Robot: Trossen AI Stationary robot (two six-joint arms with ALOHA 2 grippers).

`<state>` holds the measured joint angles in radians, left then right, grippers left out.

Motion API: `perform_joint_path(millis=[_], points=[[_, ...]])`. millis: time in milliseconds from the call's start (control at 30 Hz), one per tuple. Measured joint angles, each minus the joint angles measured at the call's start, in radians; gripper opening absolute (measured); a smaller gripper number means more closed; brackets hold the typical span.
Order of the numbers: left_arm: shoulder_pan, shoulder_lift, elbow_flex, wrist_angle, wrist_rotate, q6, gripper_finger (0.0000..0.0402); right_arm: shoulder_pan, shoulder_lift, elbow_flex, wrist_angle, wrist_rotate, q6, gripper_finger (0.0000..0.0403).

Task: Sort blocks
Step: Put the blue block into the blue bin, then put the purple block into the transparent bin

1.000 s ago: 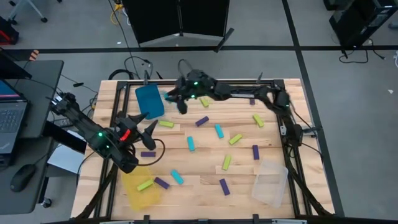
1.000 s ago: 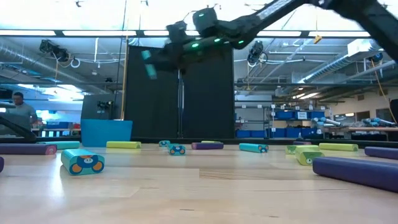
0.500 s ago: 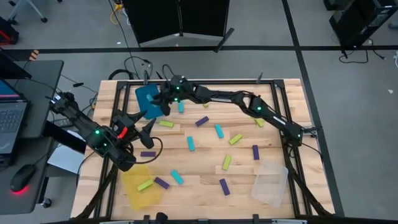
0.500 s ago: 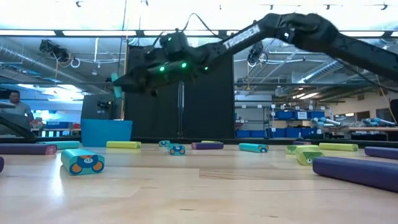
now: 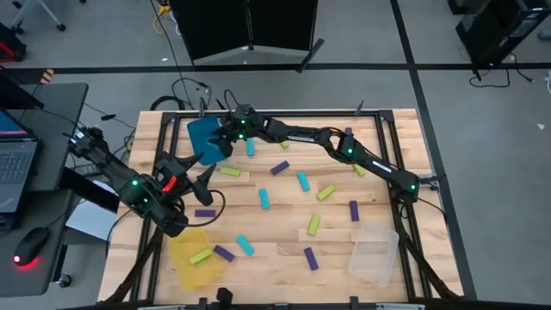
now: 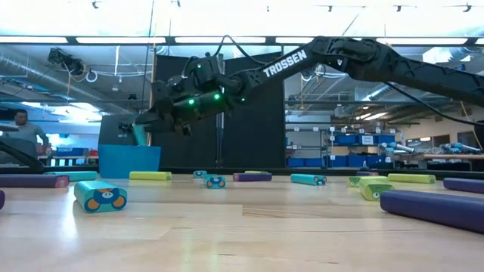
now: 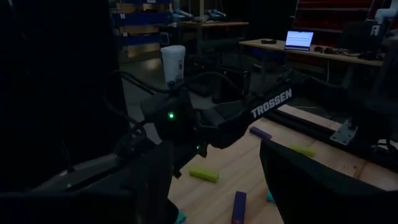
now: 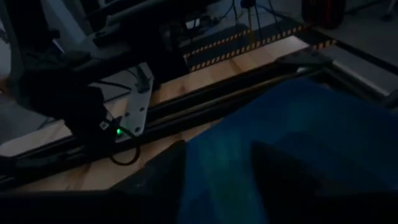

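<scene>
Wooden tabletop (image 5: 284, 241) still scattered with blocks: my right gripper (image 5: 225, 142) has swung over the teal bin (image 5: 205, 136), jaws parting around a cyan block (image 6: 141, 134) to drop it, left gripper (image 5: 195, 175) open, empty.

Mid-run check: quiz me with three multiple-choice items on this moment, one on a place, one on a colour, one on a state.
1. Where is the right gripper?
A. over the teal bin
B. over the clear bin
C. off the table

2. What colour is the block lying in the yellow bin?
A. purple
B. cyan
C. lime

3. How is the left gripper?
A. shut on a block
B. open, holding nothing
C. out of view

Key: 1 A, the high view shows it above the teal bin; 2 C, a lime bar lies in that bin; 3 B, its fingers stand spread and bare.
</scene>
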<state>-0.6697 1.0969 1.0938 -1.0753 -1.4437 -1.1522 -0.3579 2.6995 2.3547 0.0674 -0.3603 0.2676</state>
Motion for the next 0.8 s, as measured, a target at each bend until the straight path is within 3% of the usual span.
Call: perform_joint_path(millis=[167, 300, 800], points=[[0.0, 0.0, 0.0, 0.0, 0.011, 0.008, 0.0248, -0.007, 0.0, 0.001, 0.023, -0.029, 0.001, 0.0273], [0.0, 0.0, 0.0, 0.0, 0.018, 0.02, 0.0248, -0.033, -0.008, 0.001, 0.035, -0.132, 0.026, 0.0291], [0.005, 0.001, 0.0, 0.002, 0.035, 0.05, 0.0248, -0.063, -0.067, 0.002, 0.138, -0.176, -0.014, 0.0244]])
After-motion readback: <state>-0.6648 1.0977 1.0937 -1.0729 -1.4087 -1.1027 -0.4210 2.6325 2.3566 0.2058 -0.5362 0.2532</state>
